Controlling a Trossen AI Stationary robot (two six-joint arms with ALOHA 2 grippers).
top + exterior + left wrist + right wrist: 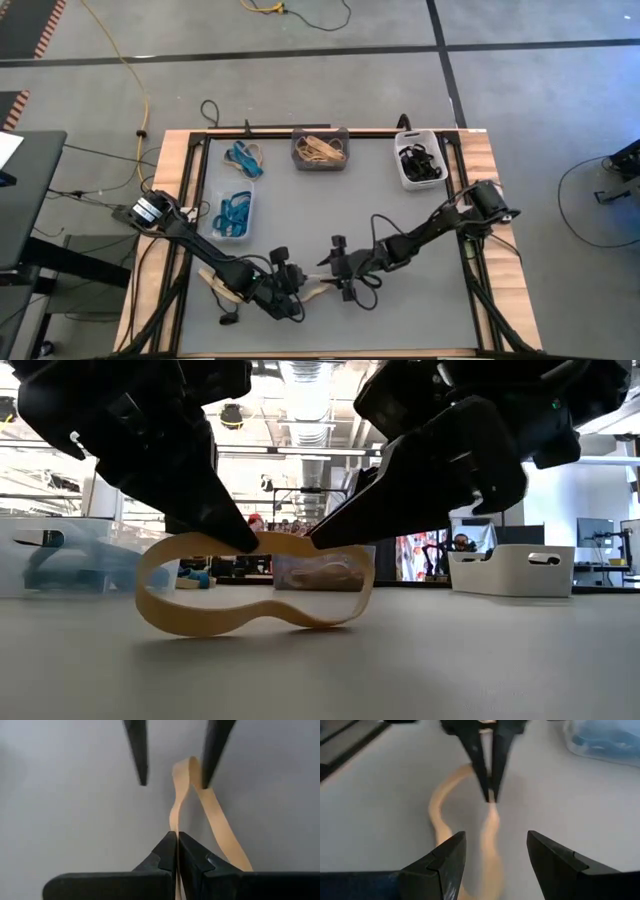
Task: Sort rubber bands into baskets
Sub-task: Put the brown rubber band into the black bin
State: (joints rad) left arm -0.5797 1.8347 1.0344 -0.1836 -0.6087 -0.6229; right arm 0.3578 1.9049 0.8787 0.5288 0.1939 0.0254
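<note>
I had the left gripper (pixel 303 291) near the front edge of the tabletop (pixel 400 310), its fingers (pixel 170 852) pressed together and pinching a tan rubber band (pixel 255 595). The band stood on the tabletop in a loose figure-eight loop, its upper strand caught in that pinch. My right gripper (pixel 335 268) sat just beside it, facing it, with its fingers (pixel 445 862) spread apart; one fingertip was at the band, though I could not tell whether it touched. Along the back edge I saw the dark grey basket (pixel 320 149) holding tan bands in the middle and the white basket (pixel 418 160) with black bands toward the back right corner. The clear basket (pixel 232 213) with blue bands lay by the left edge, and loose blue bands (pixel 244 158) lay behind it
</note>
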